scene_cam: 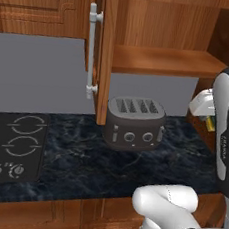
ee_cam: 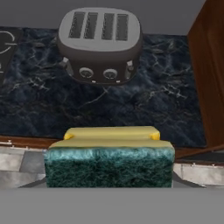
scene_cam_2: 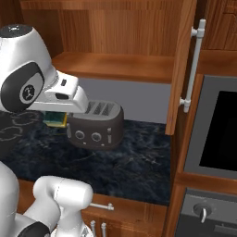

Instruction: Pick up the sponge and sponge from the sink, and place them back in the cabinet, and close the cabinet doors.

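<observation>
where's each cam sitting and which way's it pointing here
Left base view: behind the arm's left, looking forward and down at the toaster, hob and open cabinet door; arm at right.
Right base view: behind its right, same toaster and cabinet shelf; arm at left.
Hand view: along the gripper, over the held sponge, facing the toaster.

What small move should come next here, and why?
Probably lift the sponge up toward the cabinet shelf. The gripper is shut on the sponge, held above the counter near the toaster, below the shelf, and the cabinet door stands open.
</observation>
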Controlling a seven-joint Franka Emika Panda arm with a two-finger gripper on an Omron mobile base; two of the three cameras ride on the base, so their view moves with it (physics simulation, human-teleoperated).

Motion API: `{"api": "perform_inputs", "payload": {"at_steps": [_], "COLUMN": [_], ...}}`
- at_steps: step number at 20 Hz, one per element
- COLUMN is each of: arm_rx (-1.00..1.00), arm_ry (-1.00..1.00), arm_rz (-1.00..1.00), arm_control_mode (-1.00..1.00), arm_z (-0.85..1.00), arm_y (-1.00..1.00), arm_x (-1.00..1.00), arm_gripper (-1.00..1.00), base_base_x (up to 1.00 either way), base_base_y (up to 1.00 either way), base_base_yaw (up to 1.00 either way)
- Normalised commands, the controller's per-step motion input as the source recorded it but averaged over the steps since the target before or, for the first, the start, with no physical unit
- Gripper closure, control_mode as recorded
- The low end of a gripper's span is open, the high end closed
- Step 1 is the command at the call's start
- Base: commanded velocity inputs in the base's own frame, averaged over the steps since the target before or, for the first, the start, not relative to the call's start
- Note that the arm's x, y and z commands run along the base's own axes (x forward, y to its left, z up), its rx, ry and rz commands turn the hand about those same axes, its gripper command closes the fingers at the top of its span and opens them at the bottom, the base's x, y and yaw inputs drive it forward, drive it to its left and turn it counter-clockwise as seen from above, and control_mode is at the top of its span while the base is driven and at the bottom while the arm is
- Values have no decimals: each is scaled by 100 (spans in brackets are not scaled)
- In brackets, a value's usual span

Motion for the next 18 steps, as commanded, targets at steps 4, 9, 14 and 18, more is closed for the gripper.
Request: {"api": "perform_inputs", "payload": {"at_steps": [4,9,14,18], "arm_rx": [0,0,0,0], "arm_ry": [-10,-13,-9,-3], "arm_rz": [-5,-1,-1,0], "arm_control_mode": [-100,-100,-100,-100], "arm_z": [58,25,8,5], "arm_y": [0,0,0,0], "arm_x": [47,62,80,83], "arm_gripper": [100,100,100,100], "base_base_x": [0,0,0,0], "base_base_y": [0,0,0,0], "base_base_yaw": [0,0,0,0]}}
